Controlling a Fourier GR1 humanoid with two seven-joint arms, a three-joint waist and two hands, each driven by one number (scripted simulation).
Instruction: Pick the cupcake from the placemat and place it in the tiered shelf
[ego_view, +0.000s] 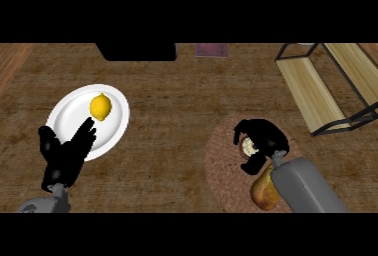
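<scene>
Cupcake (249, 146): located on the placemat (221, 170), enclosed from above by the right hand (262, 134), whose fingers and thumb curl round it; only part of the pale top shows. A pear (264, 192) lies just beside it on the same mat. The tiered shelf (328, 85) stands well apart, toward the counter's far right. The left hand (65, 157) rests open, fingers straight, overlapping the edge of a white plate (70, 112) that carries a lemon (101, 107).

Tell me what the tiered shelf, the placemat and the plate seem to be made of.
Tiered shelf: pale boards with faint grain lines, likely matte wood, in a thin black frame, possibly metal. Placemat: dull reddish-brown with a rough, speckled texture, probably woven fibre. Plate: smooth, plain white, ceramic-looking, though plastic can't be excluded.
</scene>
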